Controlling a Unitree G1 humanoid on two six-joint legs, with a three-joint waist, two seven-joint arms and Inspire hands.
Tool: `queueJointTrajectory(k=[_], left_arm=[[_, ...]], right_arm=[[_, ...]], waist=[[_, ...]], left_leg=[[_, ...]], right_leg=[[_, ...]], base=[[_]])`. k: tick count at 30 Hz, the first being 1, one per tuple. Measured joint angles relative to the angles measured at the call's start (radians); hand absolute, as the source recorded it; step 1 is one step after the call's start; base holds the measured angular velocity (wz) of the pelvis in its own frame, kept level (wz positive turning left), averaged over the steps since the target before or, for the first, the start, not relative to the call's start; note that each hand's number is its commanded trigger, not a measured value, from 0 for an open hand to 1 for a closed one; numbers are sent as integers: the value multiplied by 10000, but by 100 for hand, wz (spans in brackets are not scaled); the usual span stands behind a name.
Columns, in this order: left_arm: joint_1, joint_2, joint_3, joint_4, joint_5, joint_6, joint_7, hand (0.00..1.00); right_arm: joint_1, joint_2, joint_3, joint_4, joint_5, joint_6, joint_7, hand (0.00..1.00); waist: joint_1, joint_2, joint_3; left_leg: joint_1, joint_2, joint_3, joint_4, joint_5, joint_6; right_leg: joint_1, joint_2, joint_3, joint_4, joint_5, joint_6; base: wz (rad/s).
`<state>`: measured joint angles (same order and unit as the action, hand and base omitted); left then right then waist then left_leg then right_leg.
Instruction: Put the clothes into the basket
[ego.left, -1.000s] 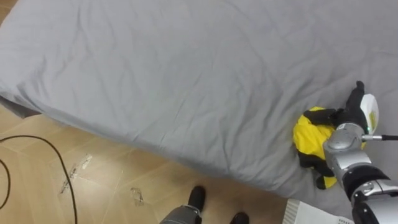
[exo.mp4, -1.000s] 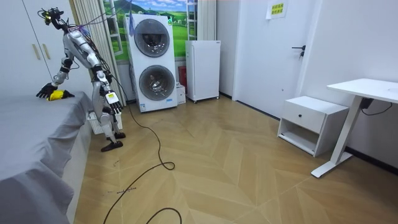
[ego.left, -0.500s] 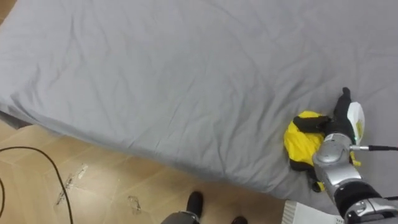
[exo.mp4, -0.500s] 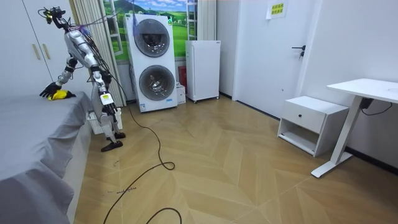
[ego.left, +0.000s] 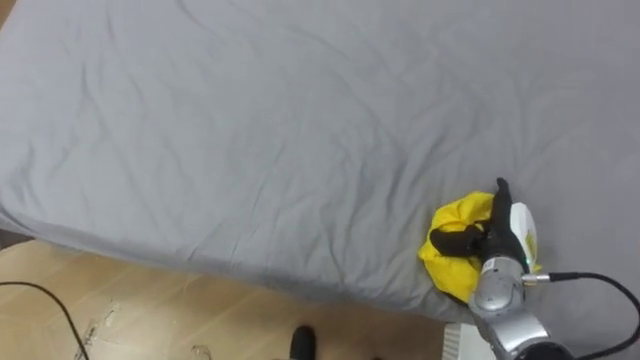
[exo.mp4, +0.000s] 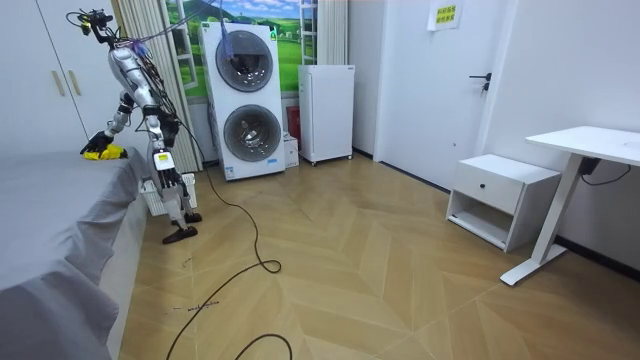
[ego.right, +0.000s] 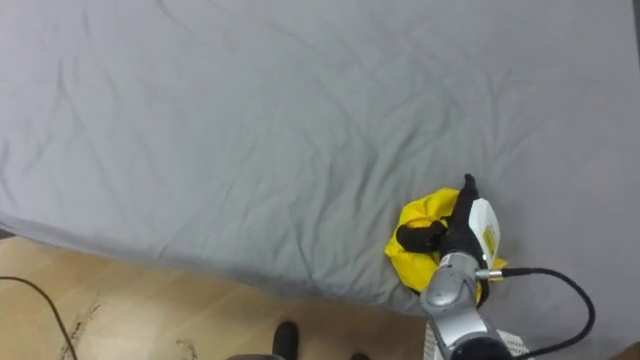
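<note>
while the right hand (ego.left: 492, 232) lies on the grey bed sheet (ego.left: 250, 130) in the left eye view, its dark fingers and thumb are open over a bunched yellow garment (ego.left: 447, 268), not yet pinching it; the cloth sits under the hand and to its left, resting on the sheet, close to the bed's near edge. beyond the hand and far out to its left the sheet spreads wide and lightly creased. below the hand and off to its left, past the bed's edge, runs a strip of wooden floor (ego.left: 130, 315)

in the room view the robot stands upright at the end of the bed (exo.mp4: 60, 220), the right hand (exo.mp4: 95, 146) reaching forward onto the mattress with the yellow garment (exo.mp4: 106, 154) bunched just under it. the left hand (exo.mp4: 161, 166) hangs by the robot's side, too small for its state to be told. behind the robot, away from the reaching hand, stand a stacked washer and dryer (exo.mp4: 245, 100) and a white fridge (exo.mp4: 327, 112)

in the right eye view the right hand (ego.right: 458, 232) shows the same open pose, thumb spread over the yellow garment (ego.right: 402, 262), which bulges out to the hand's left on the sheet (ego.right: 230, 120)
</note>
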<state>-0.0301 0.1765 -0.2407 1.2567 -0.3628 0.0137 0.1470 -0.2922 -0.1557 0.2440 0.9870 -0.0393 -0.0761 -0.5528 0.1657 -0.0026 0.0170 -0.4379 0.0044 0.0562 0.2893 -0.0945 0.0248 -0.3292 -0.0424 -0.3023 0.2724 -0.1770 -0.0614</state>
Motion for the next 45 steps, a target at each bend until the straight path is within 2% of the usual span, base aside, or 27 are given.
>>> queueJointTrajectory(k=[2,3,4,9,15,20,25,28,30,38,42,45], left_arm=[[9,-18,-8,-23,-203,-3,7,0],[12,-29,-11,-30,-394,-1,27,0],[11,-27,-17,-37,-543,1,55,0],[20,-28,-123,-94,-1018,3,200,0],[60,-34,-222,-94,-1160,0,458,0],[41,-41,-236,-244,-1154,-61,475,0],[42,-41,-381,-283,-1152,-86,473,0],[42,-40,-382,-278,-1153,-86,473,0],[37,-41,-382,-279,-1152,-84,472,0],[35,-41,-371,-256,-1139,-56,332,0],[50,-41,-250,-256,-1064,-53,202,0],[61,-37,-41,-342,-1049,-55,183,0]], right_arm=[[-7,17,38,327,14,-48,-6,0],[0,21,98,460,18,-106,-11,86],[-25,19,137,618,19,-147,-16,100],[-28,-22,189,865,-80,-220,-229,100],[-29,-475,162,871,-95,-249,-660,100],[-161,-462,22,966,-37,-112,-873,100],[-216,-295,26,1027,13,135,-772,100],[-212,-110,17,1047,186,130,-816,100],[-226,-69,15,1029,415,129,-806,100],[-335,-105,-54,985,682,147,-373,100],[-285,-154,-333,860,822,327,18,100],[-286,-198,-535,783,823,487,217,100]], waist=[[-4,80,-51],[-6,127,-82],[-3,143,-92],[-66,157,-89],[-206,121,-74],[-211,88,-47],[-210,2,39],[-238,-42,129],[-243,-63,141],[-235,-66,140],[-243,-69,137],[-425,-114,134]], left_leg=[[30,-5,-19,-20,1,2],[59,-9,-21,-67,9,14],[95,-21,-11,-134,14,17],[139,-42,-16,-338,73,-1],[308,-118,-34,-579,92,-26],[314,-118,0,-694,97,-34],[411,-122,59,-897,109,-54],[408,-123,179,-909,110,-52],[404,-124,197,-907,110,-51],[470,-105,249,-857,112,-48],[822,-106,373,-909,112,-48],[1151,-113,435,-959,112,-48]], right_leg=[[85,15,-40,-74,33,18],[132,14,-62,-133,37,23],[150,11,-69,-158,37,25],[180,-5,-194,-214,37,25],[335,4,-296,-388,36,34],[348,20,-313,-508,40,34],[347,18,-323,-529,39,35],[313,0,-323,-531,40,36],[305,-6,-319,-530,41,38],[341,0,-175,-478,42,39],[582,-10,19,-451,41,41],[873,-21,54,-477,25,64]], base=[[5],[4],[4],[9],[6],[0],[0],[-6],[-2],[-3],[-12],[-7]])
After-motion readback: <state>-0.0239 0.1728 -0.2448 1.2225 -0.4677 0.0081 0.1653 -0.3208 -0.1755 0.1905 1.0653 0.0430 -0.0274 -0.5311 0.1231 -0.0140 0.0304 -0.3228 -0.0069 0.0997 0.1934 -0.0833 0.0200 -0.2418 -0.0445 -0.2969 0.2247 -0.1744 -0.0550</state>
